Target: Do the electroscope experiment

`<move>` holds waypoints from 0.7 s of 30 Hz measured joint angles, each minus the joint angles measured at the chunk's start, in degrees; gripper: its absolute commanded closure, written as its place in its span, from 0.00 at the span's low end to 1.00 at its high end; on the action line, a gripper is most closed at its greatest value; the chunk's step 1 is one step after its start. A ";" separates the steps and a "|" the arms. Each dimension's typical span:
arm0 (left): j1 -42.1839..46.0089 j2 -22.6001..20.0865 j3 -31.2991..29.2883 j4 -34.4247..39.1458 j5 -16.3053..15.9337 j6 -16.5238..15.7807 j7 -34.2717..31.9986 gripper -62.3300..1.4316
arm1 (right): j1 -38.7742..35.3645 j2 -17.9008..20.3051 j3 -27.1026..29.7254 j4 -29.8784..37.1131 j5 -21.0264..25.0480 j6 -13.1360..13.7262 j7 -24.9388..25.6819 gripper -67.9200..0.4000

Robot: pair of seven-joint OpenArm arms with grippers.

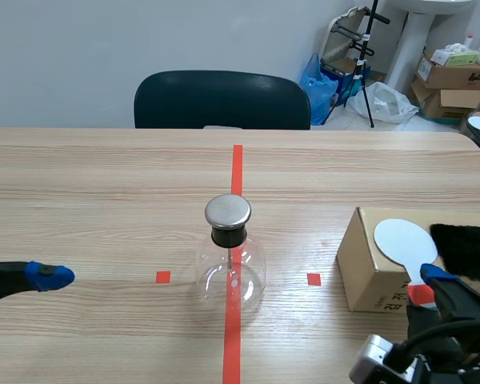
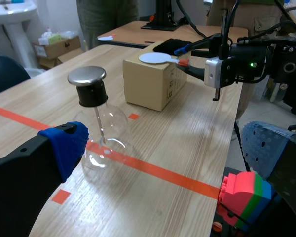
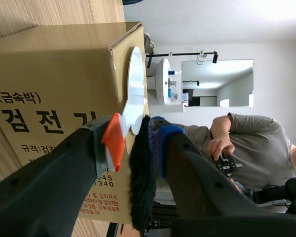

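Glass flask (image 1: 230, 258) w/ a shiny metal cap stood mid bench (image 1: 104, 184) on the red line. Left gripper (image 2: 163, 145) sat at its 9 o'clock, fingers wide apart, holding nothing. Cardboard box (image 1: 366, 268) lay at its 3 o'clock. On it were a white paddle (image 1: 404, 238) & a black fuzzy cloth (image 1: 466, 250), partly cut off. Right gripper (image 3: 135, 143) had fingers apart round the paddle's orange handle (image 3: 113, 143). The cloth filled the gap behind, so touch was hard to see.

Our left gripper (image 2: 165, 143), fingers spread, faces a round clear glass flask (image 2: 101, 133) with a silver metal cap.
We see a brown cardboard box (image 2: 153, 84) beyond it, to the right.
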 measured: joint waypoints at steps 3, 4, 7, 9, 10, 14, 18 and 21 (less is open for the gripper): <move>0.00 0.00 0.00 0.35 0.02 0.00 0.13 0.00 | 0.00 0.00 0.00 0.00 0.02 0.00 0.00 0.41; 0.00 0.00 0.00 0.35 0.02 0.00 0.31 0.00 | 0.02 0.00 0.00 0.00 0.02 0.00 -0.02 0.34; 0.00 0.00 0.00 0.35 0.02 0.00 0.52 0.00 | 0.02 0.00 0.00 0.00 0.02 0.00 -0.39 0.12; 0.00 0.00 0.00 0.35 0.02 0.00 0.52 0.00 | 0.00 0.00 0.00 0.00 0.00 0.00 -0.39 0.01; 0.00 0.00 0.00 0.35 0.02 0.00 0.52 0.00 | 0.00 0.00 0.00 0.00 0.00 0.00 -0.42 0.00; 0.00 0.00 0.00 0.35 0.02 0.00 0.48 0.00 | 0.00 0.00 0.00 0.00 0.00 0.00 -0.44 0.00; 0.00 0.00 0.00 0.57 0.00 0.00 0.48 0.00 | 0.00 0.00 0.00 0.00 0.00 0.00 -0.44 0.00; 0.00 0.00 0.00 0.66 0.02 0.00 0.48 0.00 | 0.00 0.00 0.00 0.00 0.00 0.00 -0.44 0.00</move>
